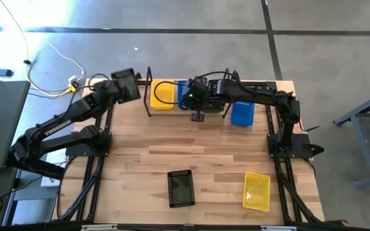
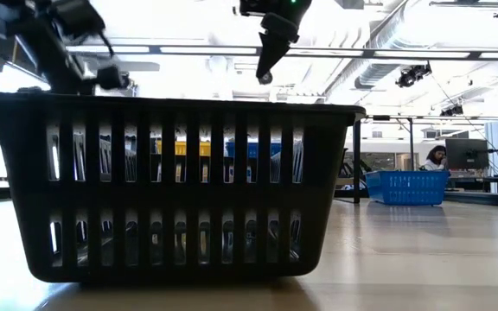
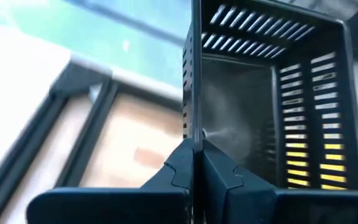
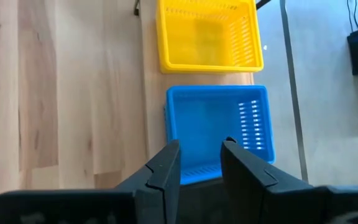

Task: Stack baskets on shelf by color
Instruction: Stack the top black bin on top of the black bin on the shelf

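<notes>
Wooden table (image 1: pixel 204 147): left gripper (image 3: pixel 194 163) clamps a black basket's (image 1: pixel 126 84) wall beside the shelf (image 1: pixel 150 96); right gripper (image 4: pixel 201 163) hovers open-jawed above a blue basket (image 4: pixel 216 127) beside a yellow one (image 4: pixel 207 34).

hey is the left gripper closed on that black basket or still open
Closed. In the left wrist view the left gripper pinches the wall of a black basket, its fingers pressed against both sides of it.

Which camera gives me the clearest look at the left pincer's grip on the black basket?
The left wrist view: the left pincer is shut on the thin wall of the black basket. The high view shows only that basket at the arm's tip near the table's far left corner. The low and right wrist views don't show the grip.
</notes>
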Controlling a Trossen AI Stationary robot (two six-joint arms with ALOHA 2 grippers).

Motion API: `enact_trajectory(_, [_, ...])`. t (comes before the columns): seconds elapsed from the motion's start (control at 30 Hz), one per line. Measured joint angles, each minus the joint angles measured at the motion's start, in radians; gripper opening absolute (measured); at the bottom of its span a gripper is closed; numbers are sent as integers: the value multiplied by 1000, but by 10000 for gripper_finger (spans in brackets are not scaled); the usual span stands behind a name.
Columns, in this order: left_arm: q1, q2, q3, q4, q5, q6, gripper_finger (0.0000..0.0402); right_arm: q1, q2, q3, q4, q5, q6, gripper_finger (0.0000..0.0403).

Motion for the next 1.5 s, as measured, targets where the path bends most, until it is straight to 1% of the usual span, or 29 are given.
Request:
enact_trajectory(0.1, [0, -31, 72, 1, -34, 66, 1, 10, 0, 0, 0, 11, 16, 101])
enact_trajectory(0.27, [-3, -44, 214, 2, -43, 193, 1, 28, 0, 0, 0, 17, 41, 101])
enact_trajectory(0.4, [-3, -40, 329, -1, 3, 275, 1, 57, 0, 0, 0, 10, 75, 101])
enact_trajectory(0.47, [-4, -38, 377, -4, 45, 301, 1, 78, 0, 0, 3, 9, 89, 101])
enact_trajectory(0.57, [-16, -35, 428, -8, 102, 328, 0, 109, 0, 0, 12, 8, 105, 101])
enact_trajectory(0.67, [-47, -26, 465, -28, 133, 335, 0, 139, 0, 0, 23, 8, 122, 101])
enact_trajectory(0.83, [-129, -8, 480, -62, 139, 329, 0, 192, 0, 0, 58, -6, 158, 101])
enact_trajectory(0.97, [-215, 28, 480, -92, 138, 304, 0, 239, 0, 0, 109, -57, 171, 101])
enact_trajectory(1.03, [-262, 53, 480, -95, 137, 300, 0, 261, 0, 0, 140, -64, 186, 101])
enact_trajectory(1.3, [-440, 168, 480, -91, 51, 282, 0, 326, 0, 0, 306, -59, 203, 101])
enact_trajectory(1.5, [-518, 254, 480, -88, -10, 274, 0, 343, 0, 0, 446, -32, 200, 101])
